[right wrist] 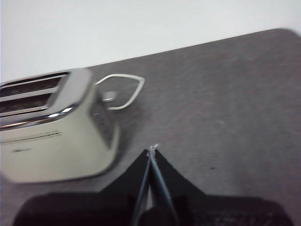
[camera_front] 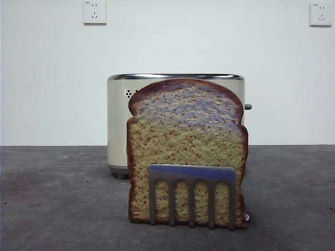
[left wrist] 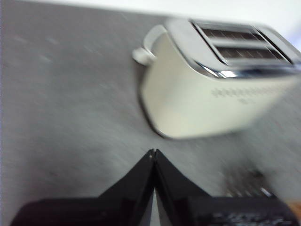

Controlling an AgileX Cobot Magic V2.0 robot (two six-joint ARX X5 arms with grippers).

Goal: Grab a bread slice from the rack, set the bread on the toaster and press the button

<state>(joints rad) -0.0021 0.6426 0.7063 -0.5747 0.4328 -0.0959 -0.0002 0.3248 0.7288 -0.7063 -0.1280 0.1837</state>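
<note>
On the table, front view:
Slice of bread point(camera_front: 187, 137): stands upright in the rack, face toward the camera, domed crust up, hiding most of the toaster's side.
Rack point(camera_front: 191, 184): nearest the camera; five flat steel prongs cross the slice's lower part; one disc foot peeks out low at the right corner.
Toaster point(camera_front: 117, 120): right behind the slice, cream body, chrome rim just above the crust, a few round holes visible by the slice's upper left.
Button point(camera_front: 247, 106): small grey stub sticking out of the toaster's right end, clear of the bread.
Wall: two white sockets point(camera_front: 95, 12) high up.
My arms: neither shows here.

Left wrist view (blurred):
My left gripper point(left wrist: 154, 153): jaws pressed together tip to tip, holding nothing, hanging above bare grey table point(left wrist: 70, 117).
Toaster point(left wrist: 207, 96): beyond the tips, not touching; both slots visible, nothing in them; a pale rounded part juts from the narrow end facing me.
Rack point(left wrist: 242, 183): blurred shiny bit next to my jaw, too smeared for detail.

Right wrist view:
My right gripper point(right wrist: 152, 151): jaws closed to a point, nothing between them, above the table.
Toaster point(right wrist: 51, 134): off to one side of the tips, apart from them; slots on top.
Button point(right wrist: 108, 97): small stub on the narrow end facing me.
White cord point(right wrist: 126, 89): loops on the table beside that end.
</note>
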